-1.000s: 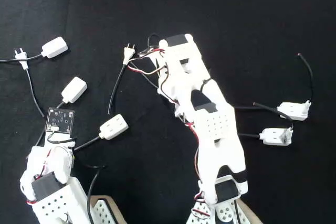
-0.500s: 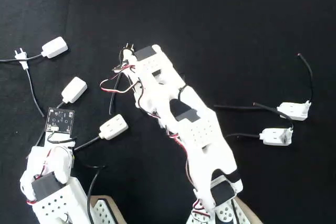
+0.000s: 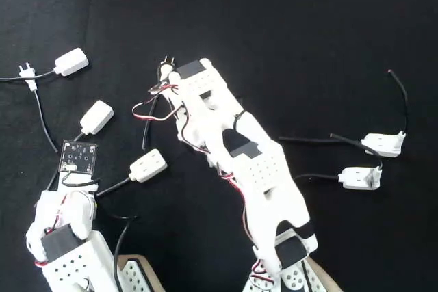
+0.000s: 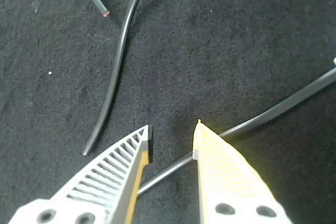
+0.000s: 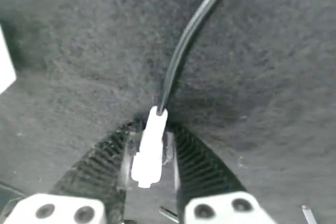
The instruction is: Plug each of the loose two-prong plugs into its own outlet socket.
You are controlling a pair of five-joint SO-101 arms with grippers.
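High view: right arm (image 3: 233, 148) reaches across the black table (image 3: 308, 39) toward the far left-centre, with the held plug (image 3: 165, 68) at its tip, prongs pointing far, not in any socket. Three white sockets on the left look empty: far socket (image 3: 71, 61), middle socket (image 3: 96, 117) and near socket (image 3: 148, 165); all are apart from the held plug. A second plug (image 3: 27, 72) lies loose at the far left edge, just beside the far socket, untouched. On the right sit the far right block (image 3: 382, 143) and near right block (image 3: 359, 178); cannot tell if those are already mated pairs. Left wrist view: left gripper (image 4: 172, 127) is low over the cloth, jaws partly apart and holding nothing. A black cable (image 4: 262, 113) runs under the gap and another cable (image 4: 116, 77) lies beyond. Right wrist view: right gripper (image 5: 153, 129) has its jaws clamped narrow on the held plug's white body, and its cord (image 5: 184, 51) leads away. Judgement: early stage, one plug gripped but not inserted, one not picked up, so at least two insertions remain.
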